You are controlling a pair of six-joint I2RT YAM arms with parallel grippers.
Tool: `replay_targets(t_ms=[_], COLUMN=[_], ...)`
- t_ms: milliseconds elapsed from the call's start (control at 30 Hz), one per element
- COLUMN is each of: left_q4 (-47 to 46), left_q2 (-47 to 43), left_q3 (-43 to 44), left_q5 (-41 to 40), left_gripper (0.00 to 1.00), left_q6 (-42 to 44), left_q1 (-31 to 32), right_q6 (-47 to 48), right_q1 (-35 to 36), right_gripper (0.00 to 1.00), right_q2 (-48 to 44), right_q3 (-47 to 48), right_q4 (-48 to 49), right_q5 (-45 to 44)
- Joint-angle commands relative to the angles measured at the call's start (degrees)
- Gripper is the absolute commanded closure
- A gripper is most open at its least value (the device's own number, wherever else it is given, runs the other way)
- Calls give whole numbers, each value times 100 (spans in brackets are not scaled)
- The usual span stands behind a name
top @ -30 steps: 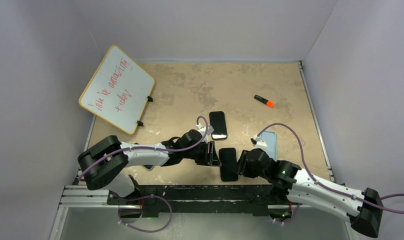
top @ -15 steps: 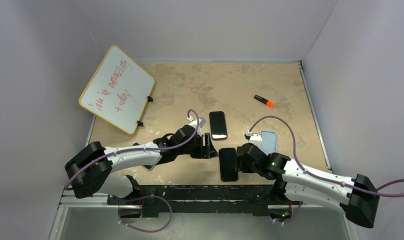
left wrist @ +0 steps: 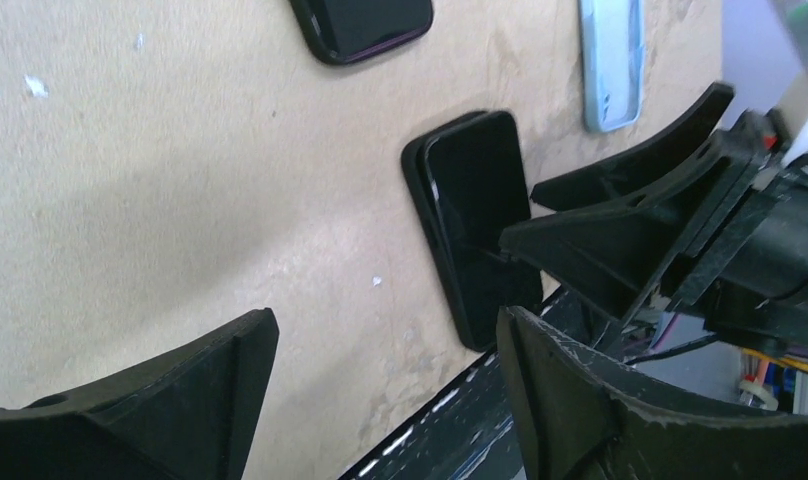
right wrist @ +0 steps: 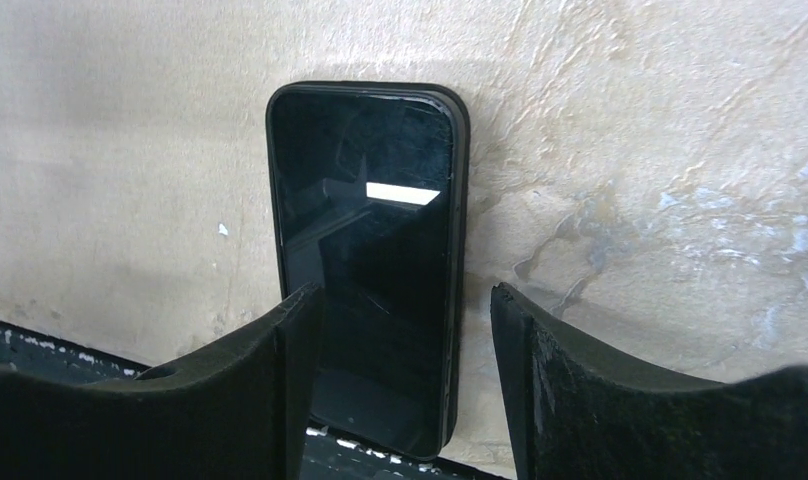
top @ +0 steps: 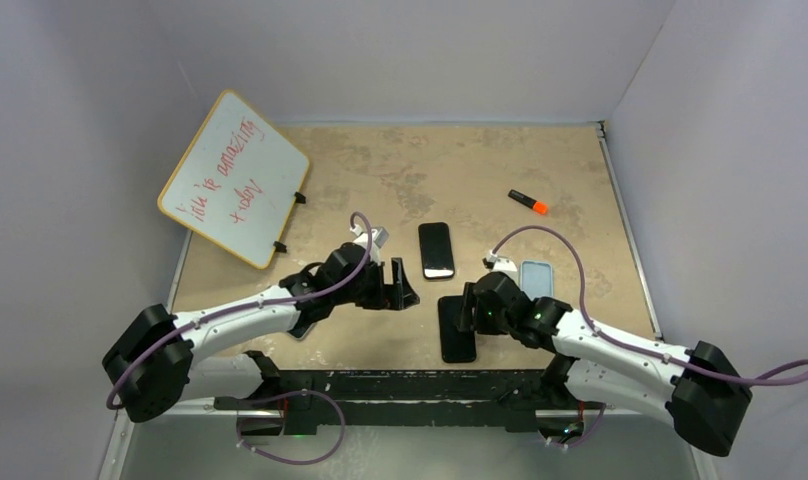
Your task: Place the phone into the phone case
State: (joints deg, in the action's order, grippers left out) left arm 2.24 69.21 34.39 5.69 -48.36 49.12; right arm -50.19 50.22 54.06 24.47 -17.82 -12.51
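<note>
**Phone sits in black case at near edge, both grippers open**

The work surface is a tan table [top: 480, 165] with a mottled, patchy finish, paler streaks and a few white specks. Plain pale grey-lilac walls [top: 400, 60] close it in on the left, far and right sides. A metal rail [top: 170, 390] runs along the near edge, where the arms are bolted.

The phone [right wrist: 365, 280], black with a dark glossy screen, lies flat and face up near the middle of the near edge, inside the black phone case [right wrist: 462, 250], whose rim shows all round it. Whether it is pressed fully home cannot be told.

The right gripper [right wrist: 408, 295] hangs over the phone with its jaws apart, holding nothing. The left gripper [left wrist: 385, 335] is just left of the phone, jaws spread wide over bare table, also empty.

A second black phone [top: 436, 250] lies farther back at centre. A light blue case [top: 537, 278] lies just behind the right arm. An orange-capped marker [top: 528, 202] lies far right.

A wood-framed whiteboard [top: 234, 178] leans at the far left. It bears two lines of slanted red handwriting, not clearly legible. No brand marks can be made out.
</note>
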Motion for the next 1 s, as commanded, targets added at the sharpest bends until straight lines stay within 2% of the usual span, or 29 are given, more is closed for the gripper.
replay_targets(t_ms=[0, 300, 467, 600, 667, 800, 967], left_q4=[-136, -613, -818, -760, -610, -388, -984], left_q2=[34, 730, 966, 1051, 1122, 1233, 1362], left_q3=[-206, -284, -302, -263, -231, -189, -350], left_q5=[401, 728, 878, 850, 823, 848, 1107], left_gripper=[19, 31, 41, 46, 47, 49, 48], left_q6=[200, 81, -39, 16, 36, 11, -172], left_q1=[-47, -43, -41, -35, -32, -22, 115], right_q6=[222, 350, -61, -432, -665, -691, -308], right_q1=[-21, 16, 268, 287, 287, 264, 190], right_gripper=[36, 38, 41, 42, 44, 49, 54], right_q2=[179, 879, 1417, 1380, 1282, 970, 611], right_q3=[-54, -136, 159, 128, 42, -96, -157], right_q4=[342, 1174, 1762, 2125, 2084, 1667, 1329], right_q5=[296, 1181, 1540, 1649, 1816, 1551, 1448])
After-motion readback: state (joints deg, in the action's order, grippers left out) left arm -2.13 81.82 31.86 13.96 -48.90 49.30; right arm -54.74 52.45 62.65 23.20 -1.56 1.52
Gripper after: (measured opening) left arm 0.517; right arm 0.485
